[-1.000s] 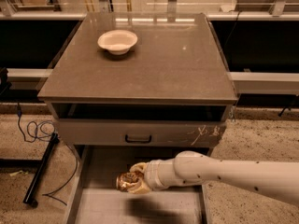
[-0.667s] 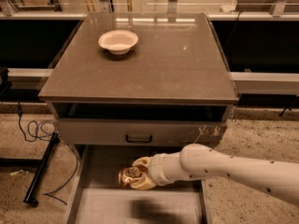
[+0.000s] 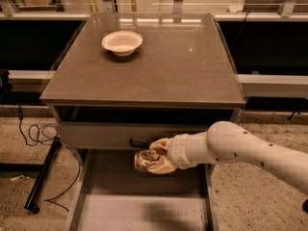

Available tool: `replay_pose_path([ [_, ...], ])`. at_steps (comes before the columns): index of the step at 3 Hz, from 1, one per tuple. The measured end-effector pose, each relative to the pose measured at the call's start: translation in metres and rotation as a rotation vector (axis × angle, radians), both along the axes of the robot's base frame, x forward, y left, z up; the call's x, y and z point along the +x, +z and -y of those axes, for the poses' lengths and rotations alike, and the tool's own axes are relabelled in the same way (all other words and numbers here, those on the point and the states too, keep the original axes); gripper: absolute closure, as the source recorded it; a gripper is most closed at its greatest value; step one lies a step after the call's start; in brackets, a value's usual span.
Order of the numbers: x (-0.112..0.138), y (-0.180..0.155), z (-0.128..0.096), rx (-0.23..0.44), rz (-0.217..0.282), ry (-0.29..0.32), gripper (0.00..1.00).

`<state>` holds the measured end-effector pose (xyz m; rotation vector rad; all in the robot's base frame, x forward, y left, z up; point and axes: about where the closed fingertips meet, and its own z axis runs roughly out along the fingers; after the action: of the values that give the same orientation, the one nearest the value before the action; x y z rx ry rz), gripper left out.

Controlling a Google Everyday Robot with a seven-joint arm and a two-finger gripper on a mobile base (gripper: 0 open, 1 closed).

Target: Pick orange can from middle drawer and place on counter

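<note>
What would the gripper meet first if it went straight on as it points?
The gripper, shut on the orange can, points leftward in the picture over the middle drawer. Way looks free; possibly the drawer's left wall, height unclear.

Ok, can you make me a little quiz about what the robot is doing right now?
1. True or false: the tool is holding the orange can above the open middle drawer.
2. What sits on the counter? A) a white bowl B) a red cup C) a spoon
3. Fill in: the orange can is not yet on the ______.
Key: 1 true; 2 A; 3 counter.
</note>
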<state>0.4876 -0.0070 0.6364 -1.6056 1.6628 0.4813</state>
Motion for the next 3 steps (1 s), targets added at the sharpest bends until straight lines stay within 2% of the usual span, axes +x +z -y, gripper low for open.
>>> replay_pose_path([
  [1,0.000,0.000,0.000,0.000,0.000,0.000,1.00],
  [2,-0.011,0.021,-0.001,-0.012,0.036,-0.001,1.00],
  [3,-0.059,0.052,-0.015,-0.033,0.129,0.023,1.00],
])
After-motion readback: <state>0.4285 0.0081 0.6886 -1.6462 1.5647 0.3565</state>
